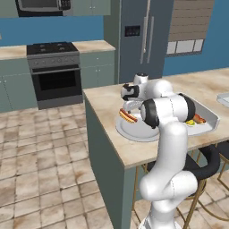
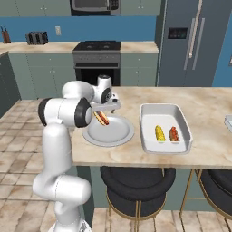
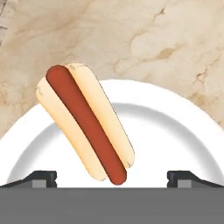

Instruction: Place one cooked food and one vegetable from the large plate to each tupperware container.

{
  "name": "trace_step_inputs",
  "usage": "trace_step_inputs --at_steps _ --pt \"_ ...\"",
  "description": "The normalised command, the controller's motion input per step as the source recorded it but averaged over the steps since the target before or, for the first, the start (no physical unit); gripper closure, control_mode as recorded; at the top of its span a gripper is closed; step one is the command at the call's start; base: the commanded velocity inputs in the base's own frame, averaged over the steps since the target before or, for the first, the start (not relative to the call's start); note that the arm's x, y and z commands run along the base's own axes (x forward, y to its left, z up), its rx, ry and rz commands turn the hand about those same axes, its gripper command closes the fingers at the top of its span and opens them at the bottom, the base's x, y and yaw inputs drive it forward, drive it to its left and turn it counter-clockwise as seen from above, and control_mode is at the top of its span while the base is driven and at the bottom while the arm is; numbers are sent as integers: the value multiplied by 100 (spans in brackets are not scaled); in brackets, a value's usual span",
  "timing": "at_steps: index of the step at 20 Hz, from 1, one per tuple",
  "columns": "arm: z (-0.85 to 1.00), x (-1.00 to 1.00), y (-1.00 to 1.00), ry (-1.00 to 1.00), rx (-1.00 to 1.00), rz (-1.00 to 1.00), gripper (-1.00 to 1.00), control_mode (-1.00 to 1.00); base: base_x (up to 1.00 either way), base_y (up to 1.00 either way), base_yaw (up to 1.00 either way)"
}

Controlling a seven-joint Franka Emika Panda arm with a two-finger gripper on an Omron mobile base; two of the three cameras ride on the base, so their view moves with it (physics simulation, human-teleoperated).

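Gripper [image 3: 111, 177] hangs over the plate [image 2: 118, 134], jaws wide apart w/ nothing between them; hot dog [image 3: 85, 122] lies on the plate's rim side, diagonal, one end overhanging the counter [image 3: 144, 39]. Larger tray [image 2: 149, 113], just right of the plate in right base view, holds corn [image 2: 159, 133] & a second hot dog [image 2: 173, 134] side by side.

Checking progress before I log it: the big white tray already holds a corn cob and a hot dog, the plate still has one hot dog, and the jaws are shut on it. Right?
Not quite. The jaws are open, still above the hot dog on the plate, as the hand view shows. The rest holds: the tray has a corn cob and a hot dog.
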Motion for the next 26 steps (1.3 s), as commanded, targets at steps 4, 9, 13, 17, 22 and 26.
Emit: trace_step_inputs --at_steps 4,9,13,17,22,26 --pt "-21 -2 0 1 0 11 -100 -100 0 0 0" --pt "-15 -17 14 0 0 15 -100 -100 0 0 0" --pt "-17 0 8 0 0 14 -100 -100 0 0 0" --pt "-20 0 0 0 0 9 -100 -100 0 0 0" --pt "-23 2 0 0 0 6 -100 -100 0 0 0" --pt "-21 5 0 0 0 2 -100 -100 0 0 0"
